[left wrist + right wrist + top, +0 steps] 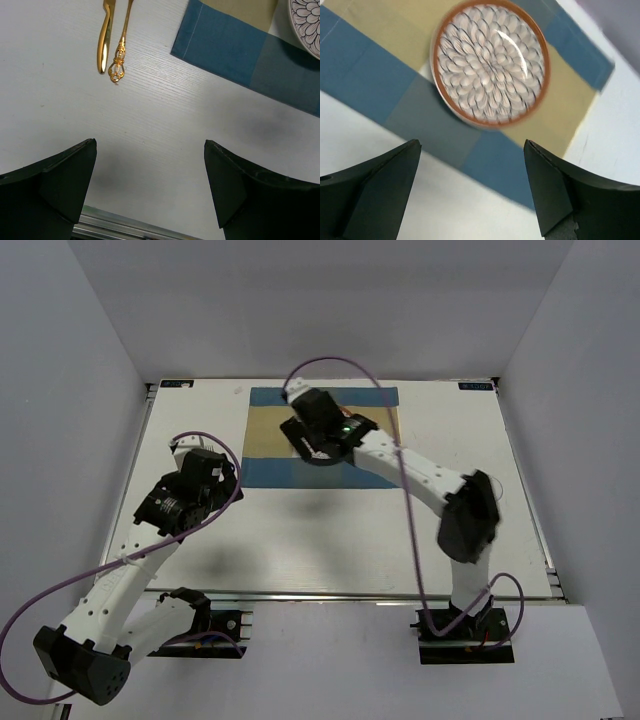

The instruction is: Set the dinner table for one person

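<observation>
Where the overhead view takes in the whole scene, the dinner table [300,540] is a white top with metal rail edges, filling the floor of a white-walled enclosure. Item: a blue-and-tan striped placemat [265,435] at far centre, partly covered by the right arm, which reaches over it. Item: the left arm, bent over the left half of the table, just left of the placemat. Item: a purple cable [400,490] along each arm. Finger states cannot be told from this view. In the left wrist view, the left gripper [150,145] has its fingers [65,180] spread wide with nothing between them, above bare dinner table [150,100]. Item: a gold knife [105,40] and, just right of it, a gold utensil with an openwork handle [120,50], lying side by side left of the placemat [225,45], their far ends out of frame. Item: the edge of a patterned plate [306,20] at far right. In the right wrist view, the right gripper [472,145] also has its fingers [385,185] wide apart and empty, above the placemat [370,65]. Item: one round plate [490,62], petal pattern, brown rim, resting on the tan band, slightly blurred. White dinner table [460,210] shows beside the cloth.
</observation>
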{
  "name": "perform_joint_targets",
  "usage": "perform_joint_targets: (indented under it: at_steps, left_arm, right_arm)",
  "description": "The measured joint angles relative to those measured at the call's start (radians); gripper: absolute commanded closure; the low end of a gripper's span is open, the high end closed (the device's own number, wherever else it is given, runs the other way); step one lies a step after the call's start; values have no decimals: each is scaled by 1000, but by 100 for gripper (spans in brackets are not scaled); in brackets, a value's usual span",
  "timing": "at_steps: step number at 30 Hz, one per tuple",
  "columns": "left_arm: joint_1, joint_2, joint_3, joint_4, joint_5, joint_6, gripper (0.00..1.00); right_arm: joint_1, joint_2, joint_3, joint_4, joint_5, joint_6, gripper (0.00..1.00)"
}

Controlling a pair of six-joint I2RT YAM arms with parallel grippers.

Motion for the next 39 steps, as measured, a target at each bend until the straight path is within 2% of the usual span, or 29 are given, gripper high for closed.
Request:
perform_joint_targets:
  at_steps: [4,9,11,14,18,23,31,37,39]
  left_arm:
    - [-4,-15,0,-9,-23,-16,2]
    - [-7,-23,0,-9,-31,-23,2]
    - [-7,-22,0,-8,-31,-23,2]
    - [-7,-17,0,-4,-22,-18,2]
    - [-7,2,-1,-3,-3,-8,2]
    - [-7,8,-2,0,8,2,2]
    - [-7,15,-2,4,21,10,2]
    - [-7,19,-2,5,27,16,2]
    - [-7,19,-2,5,28,17,2]
  right_arm:
    - [-103,-344,-322,22,-42,171,11]
    - [-291,-704,-660,18,16,356,11]
    - [-342,-814,-756,-3,47,401,11]
    - [-413,-889,-807,-48,77,434,11]
    - [-545,-854,-808,-53,74,436,11]
    - [-693,-711,-808,-52,33,444,11]
    - [-785,-625,-824,-7,-1,488,12]
    - [-829,-550,-858,58,-37,518,25]
    - [-839,-531,-873,70,-50,525,39]
